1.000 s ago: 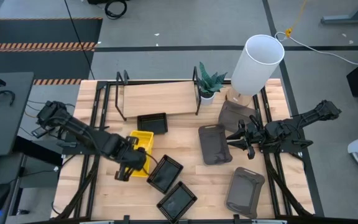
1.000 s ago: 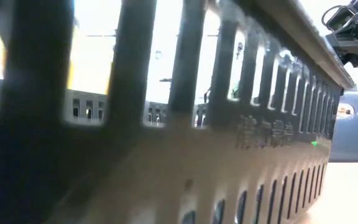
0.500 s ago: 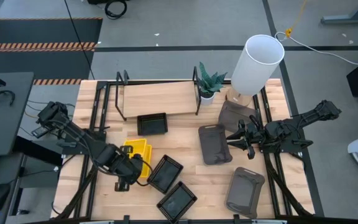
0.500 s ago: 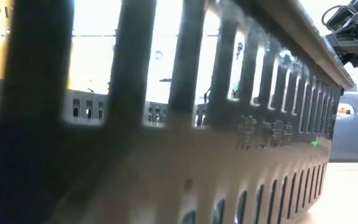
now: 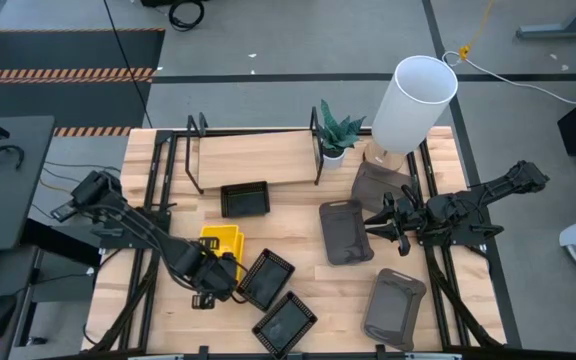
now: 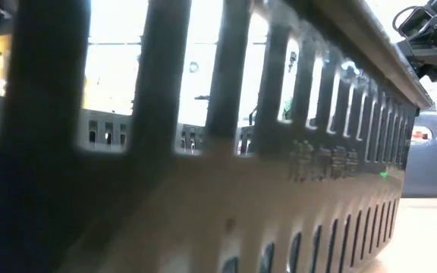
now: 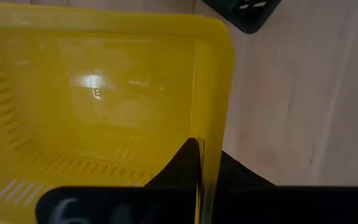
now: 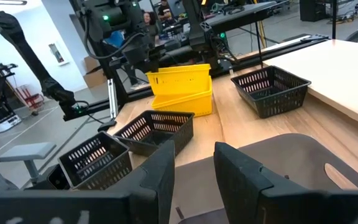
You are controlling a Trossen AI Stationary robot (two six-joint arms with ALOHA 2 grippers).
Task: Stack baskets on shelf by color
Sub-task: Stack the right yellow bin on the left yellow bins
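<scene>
- Left gripper clamped on the rim of the yellow basket, one finger inside the wall and one outside, as the left wrist view shows.
- Yellow basket held up over or partly in another one resting on the table, seemingly a nested stack of yellow ones; how many, cannot tell.
- Just beside that gripper, toward the table's middle: a black basket, touching or nearly touching the yellow one.
- Farther toward the front edge: a second black basket, set at an angle.
- Beyond the yellow basket, on the far side from the gripper: a third black basket, lying just in front of the shelf.
- Shelf board bare, black rails at its ends, well apart from the left gripper.
- Right gripper hovering at the edge of a grey basket, fingers spread with a gap between them, holding nothing.
- Near the right gripper, toward the front: another grey basket.
- Behind it, toward the lamp: a third grey basket, partly under the arm.
- Small potted plant beside the shelf's right end.
- Low view filled by the slotted wall of a dark basket close to the lens; a gripper at the upper corner, state not readable there.
</scene>
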